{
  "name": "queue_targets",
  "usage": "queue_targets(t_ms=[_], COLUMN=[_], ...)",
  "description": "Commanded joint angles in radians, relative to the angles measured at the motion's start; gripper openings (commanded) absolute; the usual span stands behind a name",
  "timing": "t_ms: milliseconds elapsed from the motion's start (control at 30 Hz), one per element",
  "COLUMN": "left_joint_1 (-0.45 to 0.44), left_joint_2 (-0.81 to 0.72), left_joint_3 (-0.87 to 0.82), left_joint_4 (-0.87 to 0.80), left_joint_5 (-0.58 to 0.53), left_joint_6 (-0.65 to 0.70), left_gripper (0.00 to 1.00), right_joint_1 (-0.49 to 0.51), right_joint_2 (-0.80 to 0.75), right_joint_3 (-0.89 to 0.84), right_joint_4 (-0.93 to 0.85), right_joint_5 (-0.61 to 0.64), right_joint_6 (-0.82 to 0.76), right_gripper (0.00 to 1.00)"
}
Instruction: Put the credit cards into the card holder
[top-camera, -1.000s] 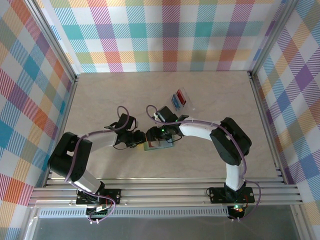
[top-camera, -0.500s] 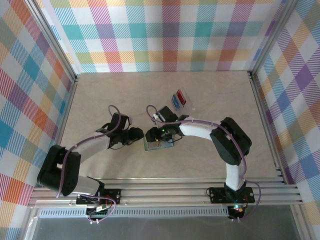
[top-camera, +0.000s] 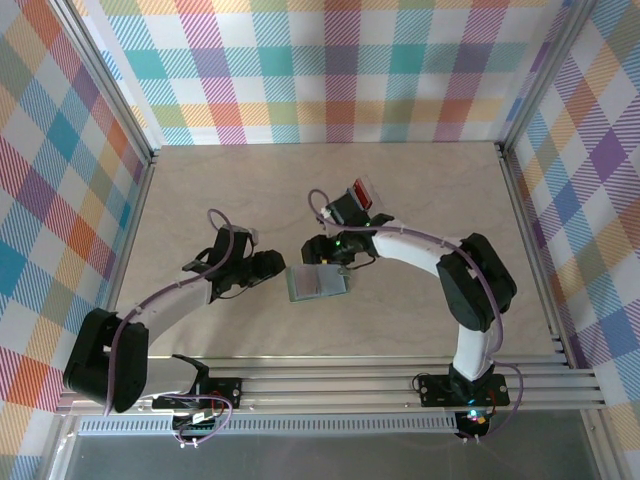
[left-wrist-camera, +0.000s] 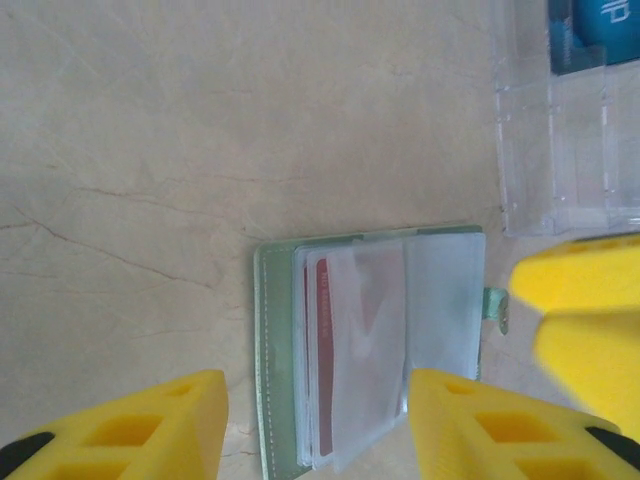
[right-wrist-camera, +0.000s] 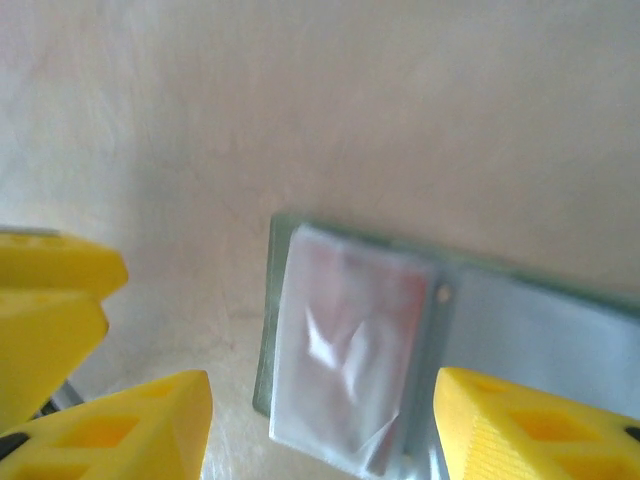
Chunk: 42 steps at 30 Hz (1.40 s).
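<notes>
Plaid walls close in a pale worktop (top-camera: 200, 200). Near its middle the wallet (top-camera: 318, 283) lies open and flat, between the two claws. A red card (left-wrist-camera: 322, 360) sits in its clear sleeve, the print blurred behind the plastic. In the left wrist view the frame's bottom edge cuts off the wallet's near end. Beyond it stands a clear tray (top-camera: 372, 192), partly covered from above by the right wrist. It holds a blue card (left-wrist-camera: 595, 30), which the frame's corner cuts off. The left arm stretches forward and to the right, low over the worktop. Its claw (top-camera: 272, 268) is just beside the wallet's left edge, fingers (left-wrist-camera: 130, 425) apart and gripping nothing. The right arm doubles back leftward, its claw (top-camera: 322, 250) by the wallet's far edge, fingers (right-wrist-camera: 540, 420) also apart and empty. I cannot tell whether any fingertip touches the worktop
</notes>
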Motion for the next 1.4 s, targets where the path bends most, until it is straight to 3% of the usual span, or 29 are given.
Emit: queue_targets(t_ms=[0,200,500,800,1367], left_joint_1=[0.01,0.009,0.006,0.006,0.006], left_joint_2=[-0.035,-0.044,-0.079,-0.039,-0.029], left_joint_3=[-0.026,-0.047,-0.07,-0.065,-0.065], left_joint_4=[0.015,0.099,0.152,0.173,0.172], left_joint_5=[-0.02,0.056,0.085,0.106,0.114], left_joint_6=[0.025,0.028,0.042,0.032,0.015], left_gripper=[0.53,0.55,0.56,0.56,0.56], right_joint_1=[-0.046,-0.17,-0.339,-0.349,-0.324], right_joint_2=[-0.066,-0.094,0.083,0.332,0.34], right_joint_3=[0.06,0.114,0.39,0.749,0.705], right_joint_4=[-0.04,-0.048,-0.178,-0.392,-0.359], right_joint_5=[0.088,0.239,0.17,0.184,0.217], right_joint_6=[-0.007,0.006,-0.072,-0.195,-0.287], right_gripper=[0.61,0.62,0.57,0.55,0.54])
